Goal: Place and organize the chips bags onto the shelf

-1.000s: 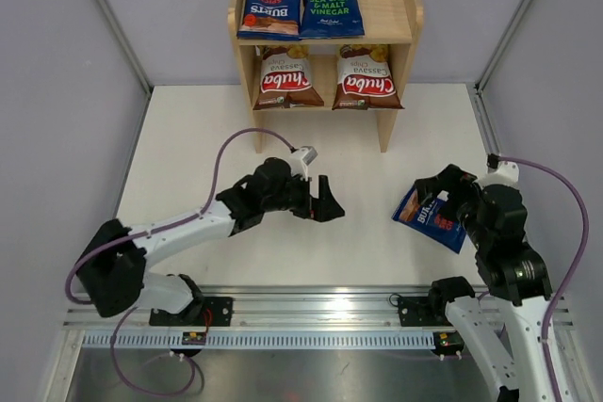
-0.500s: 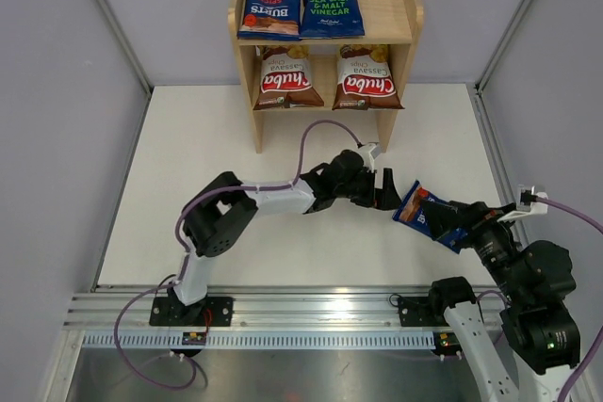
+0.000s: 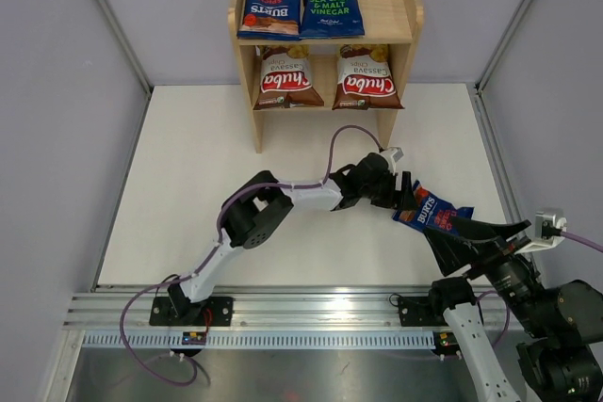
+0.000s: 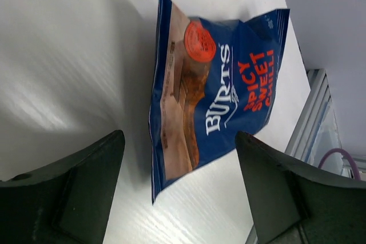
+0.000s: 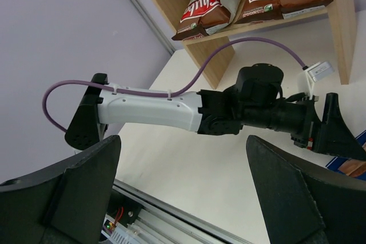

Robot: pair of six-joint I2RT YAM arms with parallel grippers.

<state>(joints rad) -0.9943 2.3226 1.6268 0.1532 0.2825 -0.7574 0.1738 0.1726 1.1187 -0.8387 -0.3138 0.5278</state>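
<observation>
A dark blue Burts bag [image 3: 436, 217] lies on the white table between my two grippers; the left wrist view shows it [image 4: 220, 92] printed "Spicy Sweet Chilli". My left gripper [image 3: 406, 199] is open, its fingers spread just short of the bag's left end [image 4: 180, 138]. My right gripper [image 3: 474, 233] is open and empty high above the table, on the bag's near side [image 5: 182, 141]. The wooden shelf [image 3: 415, 8] holds two Burts bags [image 3: 270, 7] [image 3: 331, 7] on the top tier. Two brown Chuba bags [image 3: 286, 77] [image 3: 366, 77] are on the lower tier.
The right part of the shelf's top tier [image 3: 386, 8] is bare wood. The left arm [image 3: 283, 197] stretches across the table's middle, with its purple cable [image 3: 334, 143] looping above it. A metal rail [image 3: 301, 313] runs along the near edge. Grey walls enclose the table.
My left arm has reached right until its open fingers flank the bag's end. My right gripper has risen and drawn back slightly toward the near edge.
</observation>
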